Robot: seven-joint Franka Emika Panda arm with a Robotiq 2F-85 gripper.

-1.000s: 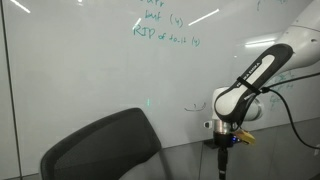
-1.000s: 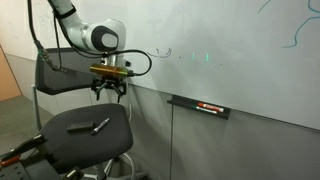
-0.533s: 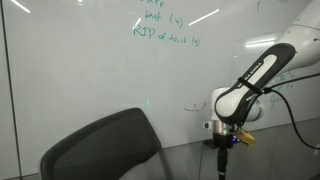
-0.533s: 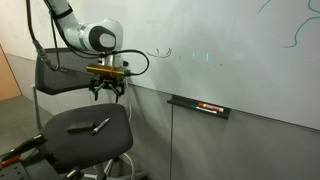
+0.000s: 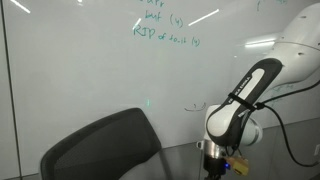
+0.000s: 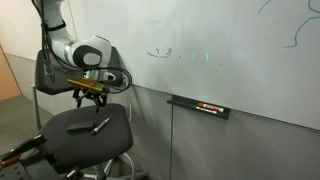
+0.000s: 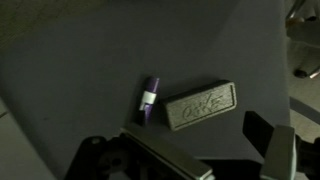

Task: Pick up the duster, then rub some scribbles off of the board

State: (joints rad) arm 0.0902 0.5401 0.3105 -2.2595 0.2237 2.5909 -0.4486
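Observation:
The duster (image 7: 200, 105), a dark block with embossed script, lies on the black chair seat beside a purple marker (image 7: 150, 100). In an exterior view the duster (image 6: 79, 127) and the marker (image 6: 100, 125) lie on the seat. My gripper (image 6: 90, 97) hangs open and empty just above them. Its fingers frame the duster from below in the wrist view (image 7: 205, 150). It is low behind the chair in an exterior view (image 5: 213, 165). The scribbles (image 6: 158, 53) are a small dark arc on the board (image 6: 230, 50), which also show in an exterior view (image 5: 192, 104).
The black office chair (image 6: 88, 142) stands in front of the board, and its backrest (image 5: 100, 145) fills the foreground. A ledge on the wall holds something thin in red and white. Rows of teal handwriting (image 5: 160, 30) sit high on the board.
The arm has swung down and away from the board toward the chair seat. The gripper is now lower, just above the duster. The scribbles are uncovered.

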